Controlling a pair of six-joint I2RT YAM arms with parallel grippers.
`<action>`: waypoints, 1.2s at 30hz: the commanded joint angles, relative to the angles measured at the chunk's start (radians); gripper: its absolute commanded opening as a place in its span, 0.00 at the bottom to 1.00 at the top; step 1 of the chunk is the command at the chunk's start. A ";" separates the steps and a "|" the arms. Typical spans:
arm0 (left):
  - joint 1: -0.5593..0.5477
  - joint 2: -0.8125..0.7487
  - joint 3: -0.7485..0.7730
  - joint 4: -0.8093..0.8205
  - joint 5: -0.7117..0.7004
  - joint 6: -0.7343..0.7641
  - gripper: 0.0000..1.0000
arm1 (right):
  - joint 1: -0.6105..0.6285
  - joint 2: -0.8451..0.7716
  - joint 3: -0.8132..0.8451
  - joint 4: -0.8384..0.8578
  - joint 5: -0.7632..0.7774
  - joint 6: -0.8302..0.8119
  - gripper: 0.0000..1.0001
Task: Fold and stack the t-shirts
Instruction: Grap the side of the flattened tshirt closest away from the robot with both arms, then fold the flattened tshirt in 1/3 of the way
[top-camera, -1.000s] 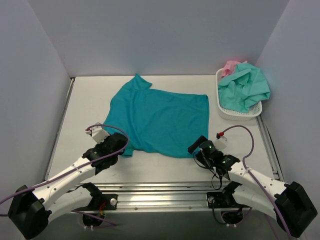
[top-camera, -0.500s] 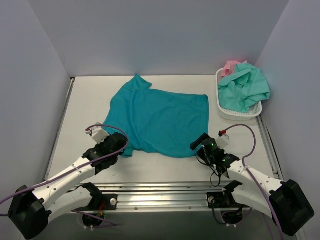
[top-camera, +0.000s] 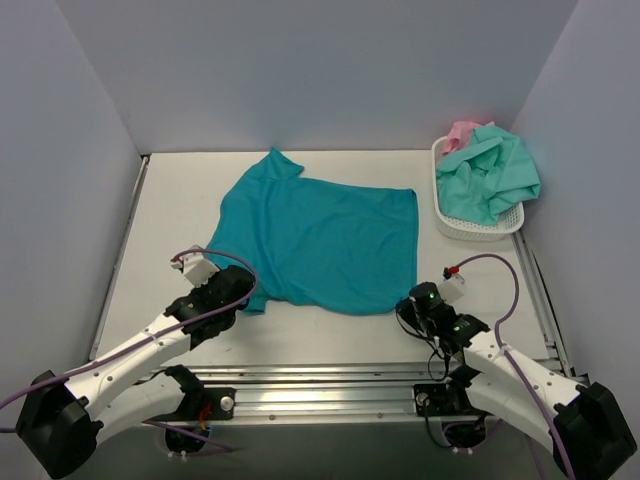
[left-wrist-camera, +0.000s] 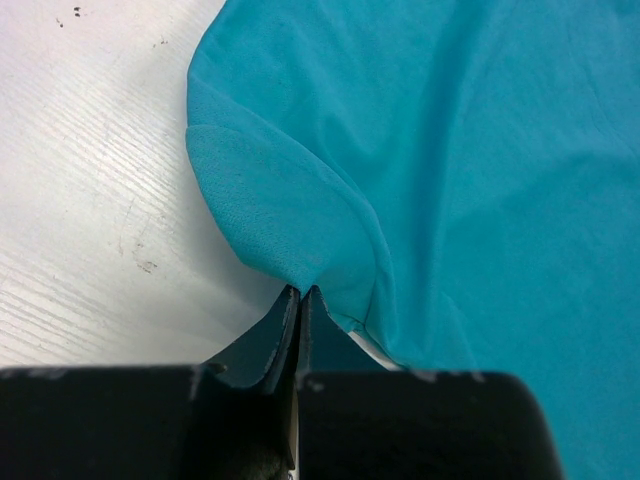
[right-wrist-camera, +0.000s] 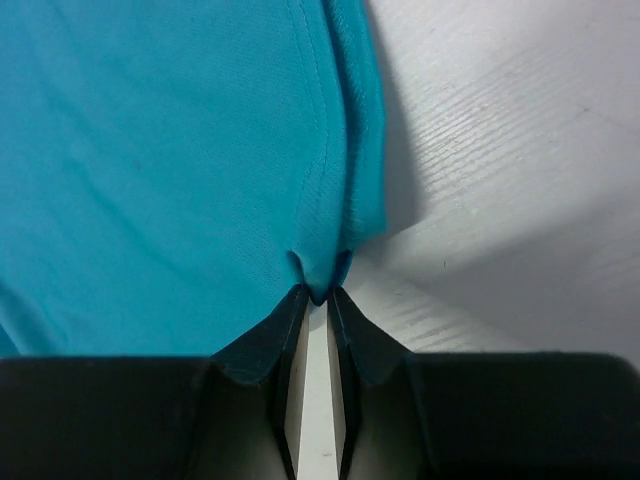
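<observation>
On the pale white counter (top-camera: 170, 200) between grey walls, we are pinching the flat-spread deep teal-blue cloth t-shirt (top-camera: 320, 240) along its near edge, our left hand (left-wrist-camera: 301, 293) and right hand (right-wrist-camera: 318, 296) each clamped on the fabric.

Robotics laboratory test cell. Indicators: plain grey partition walls (top-camera: 300, 70) enclose a bare white worktable (top-camera: 170, 200) on three sides — an aluminium rail (top-camera: 320, 385) runs along the near edge, flanked by the left arm (top-camera: 130, 355) and the right arm (top-camera: 520, 375).
</observation>
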 joint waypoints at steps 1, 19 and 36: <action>0.007 -0.001 0.000 0.022 -0.022 -0.038 0.02 | 0.001 -0.070 0.026 -0.140 0.051 0.014 0.10; 0.006 -0.018 0.004 0.006 -0.031 -0.035 0.02 | 0.006 -0.188 0.064 -0.206 0.065 -0.015 0.00; -0.007 -0.243 0.084 -0.231 -0.057 -0.002 0.02 | 0.007 -0.406 0.320 -0.465 0.191 -0.109 0.00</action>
